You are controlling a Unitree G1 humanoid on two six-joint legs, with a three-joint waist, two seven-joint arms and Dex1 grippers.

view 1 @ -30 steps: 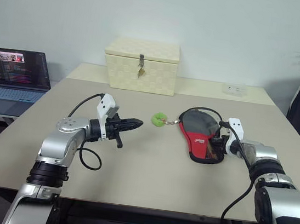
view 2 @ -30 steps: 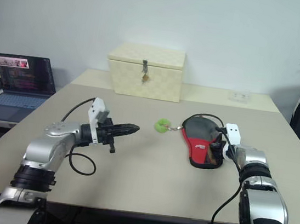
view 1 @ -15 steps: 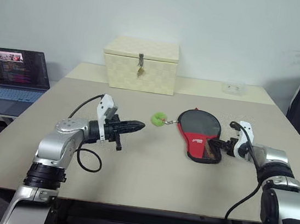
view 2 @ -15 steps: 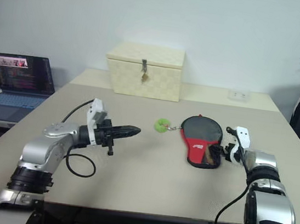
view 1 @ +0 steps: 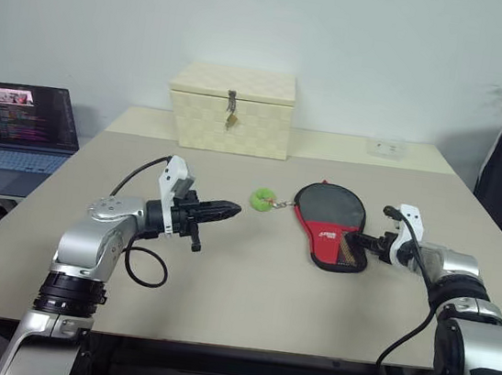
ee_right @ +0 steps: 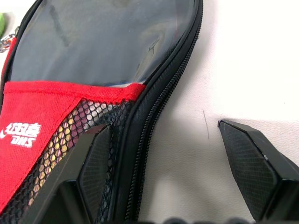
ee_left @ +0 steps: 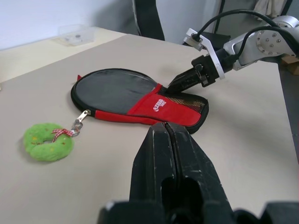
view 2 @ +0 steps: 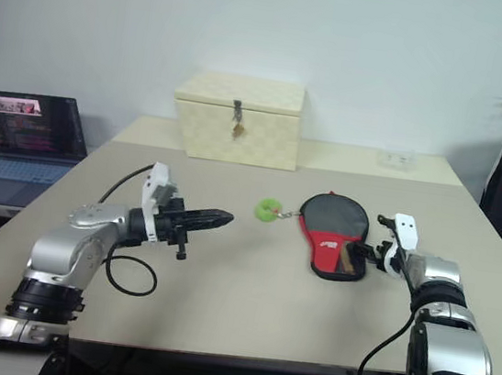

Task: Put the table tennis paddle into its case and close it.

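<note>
The case point(view 1: 329, 227) is laid flat on the counter point(view 1: 247, 289), handle end toward the nearer right gripper point(view 1: 368, 244), jaws spread empty beside it; left gripper point(view 1: 230, 209) jaws shut, empty

The case point(ee_left: 140, 98) lies flat on the table point(ee_left: 243, 140), its red panel and mesh pocket at the narrow end. A green fuzzy ring point(ee_left: 48, 141) hangs off its zipper pull. The right gripper point(ee_left: 180, 84) touches the case's mesh end. The left gripper point(ee_left: 169, 135), fingers pressed together, sits near the case.
</note>
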